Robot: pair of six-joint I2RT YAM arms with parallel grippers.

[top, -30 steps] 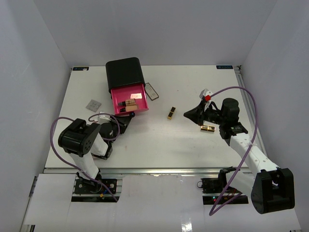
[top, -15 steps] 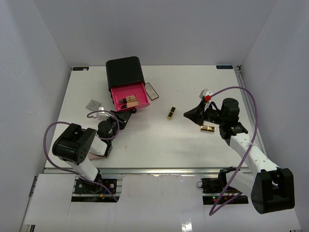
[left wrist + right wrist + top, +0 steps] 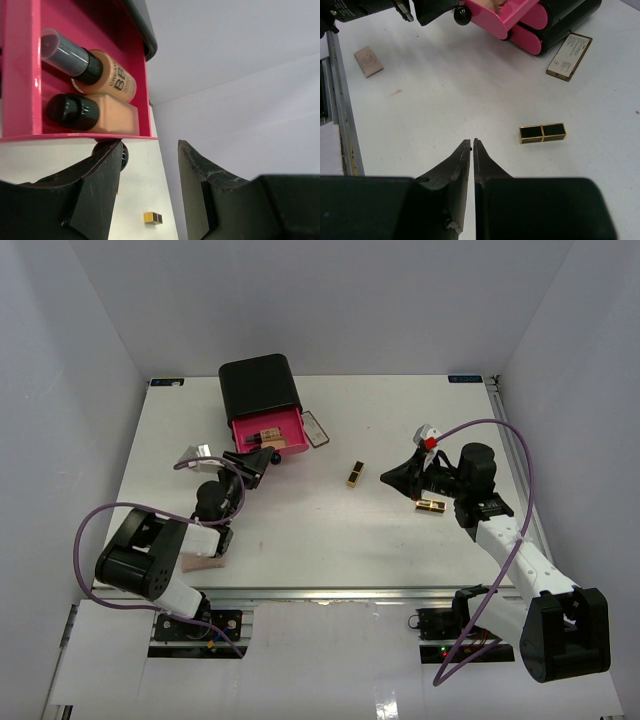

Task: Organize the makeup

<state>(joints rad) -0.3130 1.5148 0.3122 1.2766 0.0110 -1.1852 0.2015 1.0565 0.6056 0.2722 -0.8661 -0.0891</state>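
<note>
Pressed up to the front of the pink drawer (image 3: pixel 268 437) with the left gripper (image 3: pixel 150 165), jaws spread wide and empty, one finger against the black knob (image 3: pixel 121 155). Inside the drawer, toward the far left of the desk: two foundation bottles (image 3: pixel 92 67) lying side by side. Out on the desk: one lipstick (image 3: pixel 355 473) near the middle, a second lipstick (image 3: pixel 431 505) toward the right edge, the compact (image 3: pixel 315 428) just beside the black box (image 3: pixel 258 388), the pad (image 3: pixel 204 564) by the near edge at left, the grey square palette left of the box. Hovering right of the middle with the right gripper (image 3: pixel 471 150), pinched almost shut on nothing. Likely trouble from here: pushing off-centre at the knob and skewing or jamming the drawer; shoving the whole box toward the far edge instead; closing up with five items left outside; jolting the bottles so they roll and block the drawer
</note>
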